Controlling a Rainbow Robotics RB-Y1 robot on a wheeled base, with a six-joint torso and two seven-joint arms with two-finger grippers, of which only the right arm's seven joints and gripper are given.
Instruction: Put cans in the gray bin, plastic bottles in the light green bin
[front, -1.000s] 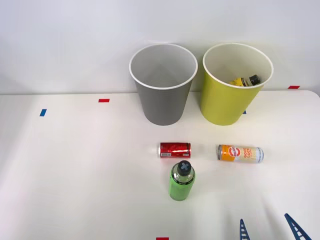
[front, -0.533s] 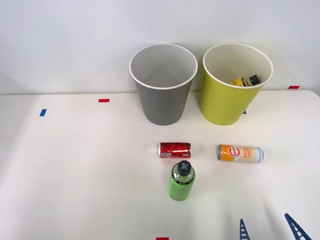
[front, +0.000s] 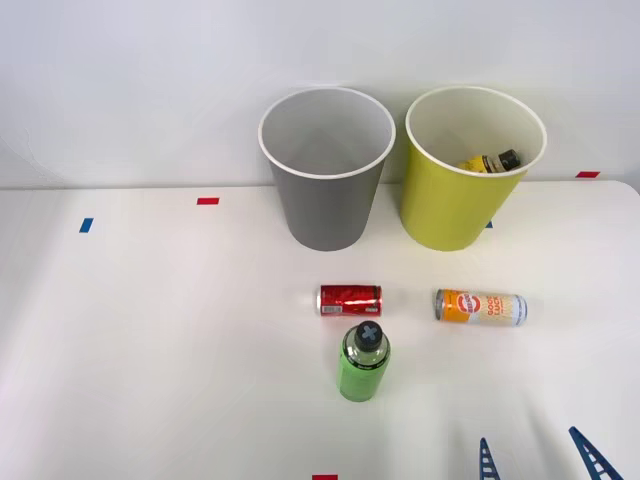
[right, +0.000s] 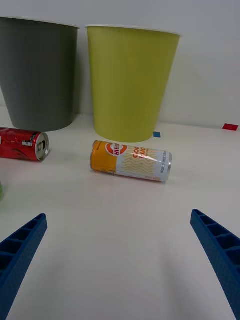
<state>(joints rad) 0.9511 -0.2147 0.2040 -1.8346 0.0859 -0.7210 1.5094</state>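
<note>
- White table (front: 150, 350) runs back to a plain pale wall in the front view; small red and blue tape marks (front: 207, 201) dot its surface.
- Gray bin (front: 326, 190) and light green bin (front: 455, 190) stand upright side by side at the far edge, close but apart; a yellow-labelled bottle (front: 488, 162) with a black cap lies inside the light green bin.
- Red can (front: 349, 300) lies on its side in front of the gray bin; the green bottle (front: 363, 362) stands upright just beside it on the near side, dark cap up.
- Orange-and-white can (front: 480, 306) lies on its side in front of the light green bin, well apart from the red can.
- Right gripper (front: 540, 458) shows two blue fingertips at the near right edge, spread wide, holding nothing.
- Wrist view: the orange-and-white can (right: 130, 161) lies ahead between the parted fingers (right: 20, 247), untouched; its label lettering is only partly legible.
- Behind it stands the light green bin (right: 131, 85), with the gray bin (right: 40, 75) and red can (right: 23, 144) to one side.
</note>
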